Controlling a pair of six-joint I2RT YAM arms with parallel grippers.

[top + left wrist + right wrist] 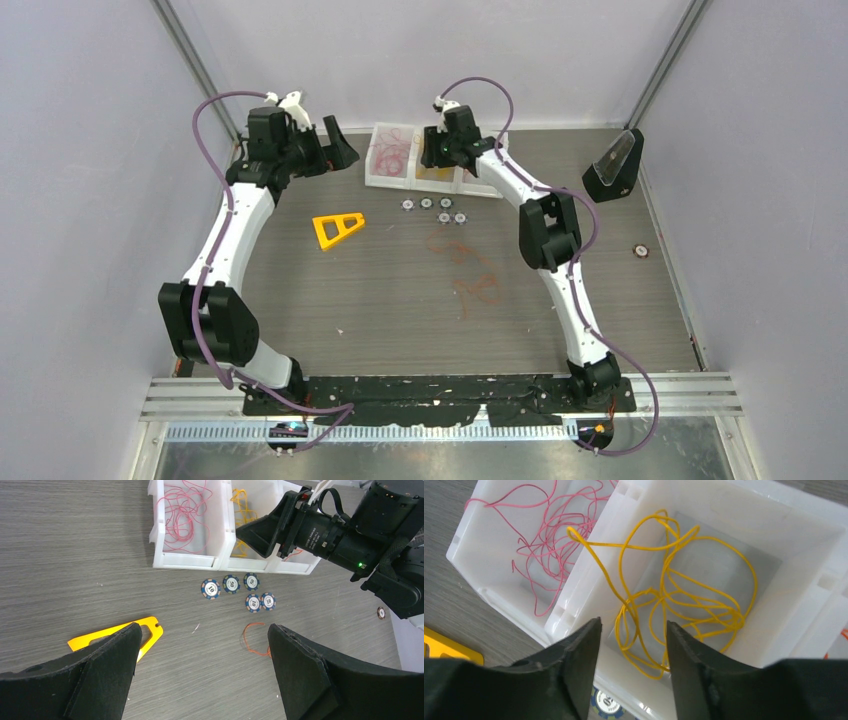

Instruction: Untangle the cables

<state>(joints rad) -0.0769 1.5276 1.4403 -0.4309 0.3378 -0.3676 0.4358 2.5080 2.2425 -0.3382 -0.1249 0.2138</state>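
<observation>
The top view looks down from behind both arms over the whole table [400,300]. Both wrist views look steeply down, nearer — they share the white bins [185,560] holding cables [172,517].

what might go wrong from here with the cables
Yellow cable strands pass between the jaws of the right gripper; pulling away may snag them and drag the cable out of its bin. One yellow loop leans over the wall toward the red cable, so they might re-tangle. The orange cable lies by the poker chips; grabbing it may scatter them.
</observation>
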